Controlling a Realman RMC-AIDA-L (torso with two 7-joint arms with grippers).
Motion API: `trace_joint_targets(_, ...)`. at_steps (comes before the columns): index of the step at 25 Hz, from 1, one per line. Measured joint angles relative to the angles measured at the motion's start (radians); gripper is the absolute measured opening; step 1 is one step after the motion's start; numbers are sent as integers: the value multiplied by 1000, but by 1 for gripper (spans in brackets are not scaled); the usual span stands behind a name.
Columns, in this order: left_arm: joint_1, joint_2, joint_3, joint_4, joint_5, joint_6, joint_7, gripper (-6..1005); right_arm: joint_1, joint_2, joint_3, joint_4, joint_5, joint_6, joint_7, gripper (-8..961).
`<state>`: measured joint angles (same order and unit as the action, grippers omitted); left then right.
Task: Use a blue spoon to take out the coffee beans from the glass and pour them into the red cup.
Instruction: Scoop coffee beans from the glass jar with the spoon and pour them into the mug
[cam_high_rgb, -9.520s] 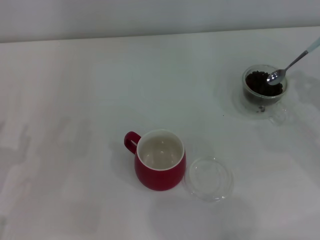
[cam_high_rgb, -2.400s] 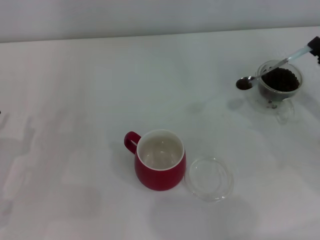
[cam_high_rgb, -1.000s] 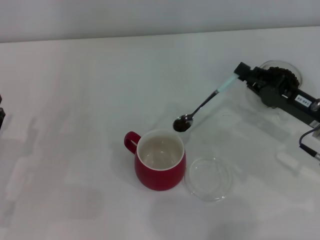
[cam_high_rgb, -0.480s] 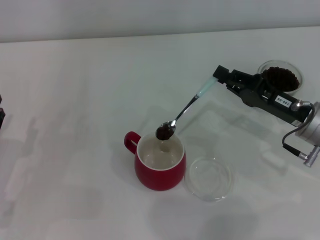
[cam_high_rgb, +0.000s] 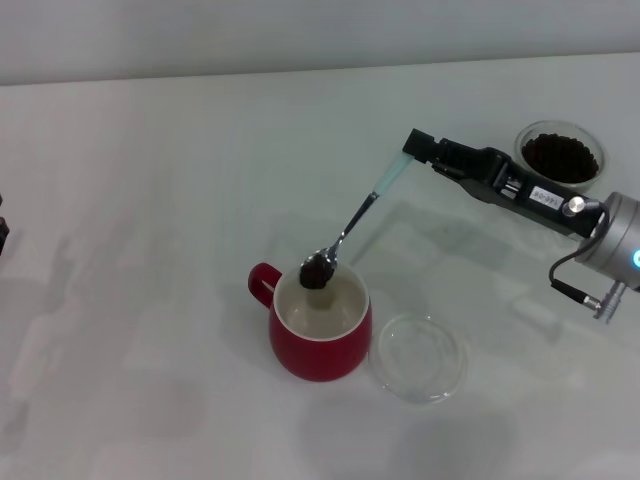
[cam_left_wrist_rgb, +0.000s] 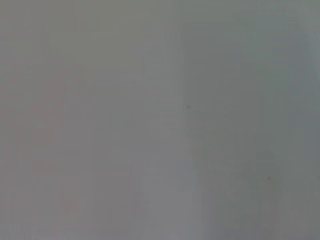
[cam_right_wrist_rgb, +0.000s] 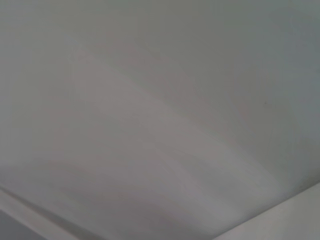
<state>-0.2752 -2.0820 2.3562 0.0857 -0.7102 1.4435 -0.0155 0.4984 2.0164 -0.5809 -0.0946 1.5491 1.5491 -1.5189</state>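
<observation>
In the head view my right gripper (cam_high_rgb: 418, 146) reaches in from the right and is shut on the light-blue handle end of the blue spoon (cam_high_rgb: 352, 221). The spoon slants down to the left. Its bowl holds coffee beans (cam_high_rgb: 318, 271) just above the far rim of the red cup (cam_high_rgb: 320, 342), which stands upright with its white inside showing. The glass (cam_high_rgb: 562, 156) stands at the far right with a heap of dark beans in it. My left gripper shows only as a dark sliver at the left edge (cam_high_rgb: 3, 236). Both wrist views show only blank pale surface.
A flat shallow clear round dish (cam_high_rgb: 418, 357) lies just right of the red cup. The white table (cam_high_rgb: 160, 200) runs to a pale wall at the back.
My right arm has carried the loaded spoon from the glass leftward. In the last half second the bowl barely moved, staying just above the cup's far rim.
</observation>
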Motion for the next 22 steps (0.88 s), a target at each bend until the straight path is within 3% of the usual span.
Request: trace_joint_targets(22,-10,2,-4,0,-4,-9,2,582,3,0,-51,-68,0,42,-140,144)
